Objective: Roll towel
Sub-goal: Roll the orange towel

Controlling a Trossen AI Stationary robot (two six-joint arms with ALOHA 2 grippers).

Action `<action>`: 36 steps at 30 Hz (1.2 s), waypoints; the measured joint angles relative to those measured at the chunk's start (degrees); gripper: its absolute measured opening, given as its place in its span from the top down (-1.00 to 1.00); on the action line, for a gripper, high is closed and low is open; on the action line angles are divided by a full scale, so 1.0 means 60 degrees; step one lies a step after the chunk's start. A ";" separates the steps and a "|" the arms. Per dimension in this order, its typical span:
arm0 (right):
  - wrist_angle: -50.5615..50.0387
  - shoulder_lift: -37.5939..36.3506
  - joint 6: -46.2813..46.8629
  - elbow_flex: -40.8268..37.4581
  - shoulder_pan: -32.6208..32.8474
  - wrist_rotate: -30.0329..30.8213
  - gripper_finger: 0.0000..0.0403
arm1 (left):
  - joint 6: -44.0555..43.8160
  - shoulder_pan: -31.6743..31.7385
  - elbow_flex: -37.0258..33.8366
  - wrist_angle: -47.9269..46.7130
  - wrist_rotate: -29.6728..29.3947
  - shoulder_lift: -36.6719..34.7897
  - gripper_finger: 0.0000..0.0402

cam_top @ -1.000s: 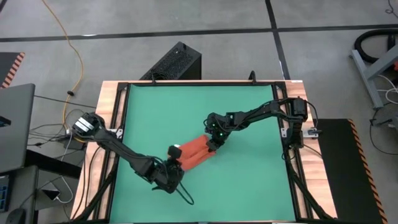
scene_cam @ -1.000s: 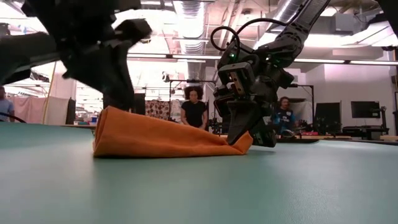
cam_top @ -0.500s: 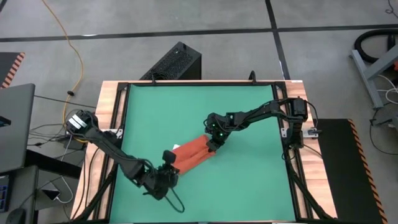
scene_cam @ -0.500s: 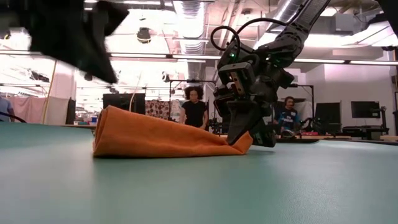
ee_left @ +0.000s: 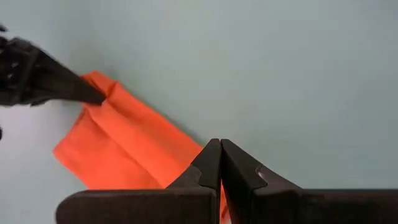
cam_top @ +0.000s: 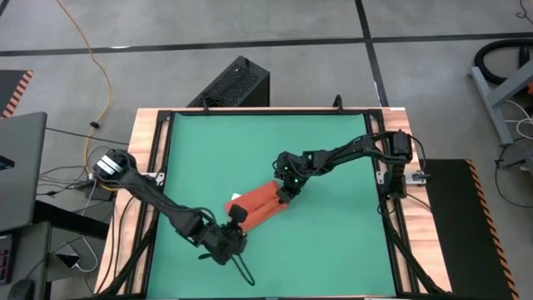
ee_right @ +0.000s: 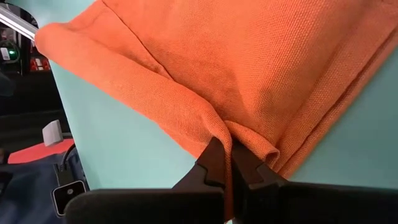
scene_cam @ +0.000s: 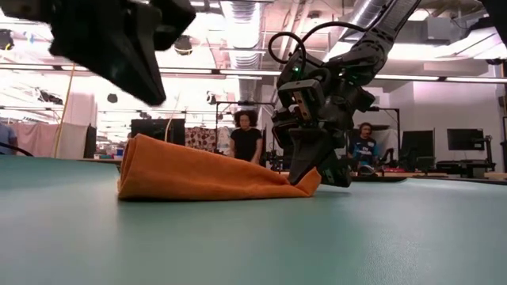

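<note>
Your towel (cam_top: 260, 202) lies folded, not yet rolled, just below centre of the high view on the green worktop (cam_top: 333, 242); right gripper (ee_right: 225, 163) pinches its upper-right corner, jaws closed on cloth. Left gripper (ee_left: 220, 163) hovers at its lower-left end, jaws closed, empty; the rolling itself looks undone.

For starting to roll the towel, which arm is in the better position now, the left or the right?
Probably the right. The right gripper is shut on a corner of the towel, pinching a fold. The left gripper is shut and empty, raised above the towel's other end, so it would first need to open and descend.
</note>
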 joint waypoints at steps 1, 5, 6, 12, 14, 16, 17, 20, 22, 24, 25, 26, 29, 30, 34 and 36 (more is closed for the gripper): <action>0.0000 0.0000 0.0001 0.0000 0.0000 0.0002 0.95 | 0.0154 0.0043 0.0000 0.0030 0.0039 0.0078 1.00; -0.0007 -0.0002 0.0005 0.0000 0.0004 0.0006 0.95 | 0.0406 0.0257 0.0000 0.0082 0.0152 0.0386 1.00; -0.0004 0.0000 0.0011 0.0000 0.0004 0.0009 0.95 | 0.0394 0.0328 0.0000 0.0054 0.0152 0.0440 1.00; -0.0011 0.0000 0.0074 0.0000 0.0011 0.0010 0.95 | 0.0318 0.0704 -0.0040 -0.0388 -0.0038 0.0629 1.00; -0.0019 -0.0001 0.0039 0.0000 0.0011 0.0012 0.95 | 0.0109 0.0862 -0.0034 -0.0458 -0.0227 0.0629 1.00; -0.0018 -0.0001 0.0034 0.0000 0.0021 0.0017 0.95 | -0.0074 0.0958 -0.0035 -0.0716 -0.0308 0.0629 1.00; -0.0017 0.0000 0.0033 0.0000 0.0025 0.0018 0.95 | -0.0110 0.0978 -0.0065 -0.0750 -0.0315 0.0629 1.00; -0.0010 -0.0003 0.0001 0.0000 0.0054 0.0034 0.95 | -0.0357 0.0980 -0.0404 -0.0506 -0.0328 0.0625 1.00; 0.0013 0.0000 -0.0003 0.0000 0.0074 0.0053 0.95 | -0.0674 0.0986 -0.0677 -0.0488 -0.0290 0.0627 1.00; 0.0011 -0.0002 -0.0006 0.0000 0.0073 0.0057 0.95 | -0.1017 0.0962 -0.0889 -0.0284 -0.0280 0.0627 1.00; 0.0011 0.0000 -0.0003 0.0000 0.0073 0.0056 0.95 | -0.1192 0.0934 -0.0997 -0.0149 -0.0260 0.0625 1.00; 0.0011 -0.0002 -0.0001 0.0000 0.0073 0.0053 0.95 | -0.1351 0.0892 -0.1110 -0.0065 -0.0202 0.0625 1.00; 0.0025 -0.0003 -0.0003 0.0000 0.0073 0.0058 0.95 | -0.1890 0.0721 -0.1345 0.0106 -0.0190 0.0625 1.00; 0.0025 -0.0001 -0.0003 0.0000 0.0073 0.0081 0.95 | -0.2035 0.0655 -0.1445 0.0277 -0.0193 0.0623 1.00; 0.0078 -0.0003 -0.0013 0.0004 0.0077 0.0577 0.92 | -0.2464 0.0418 -0.2052 0.1139 -0.0296 0.0612 1.00; 0.0174 -0.0004 -0.0158 0.0004 0.0080 0.0693 0.89 | -0.2641 0.0353 -0.2277 0.1406 -0.0400 0.0600 1.00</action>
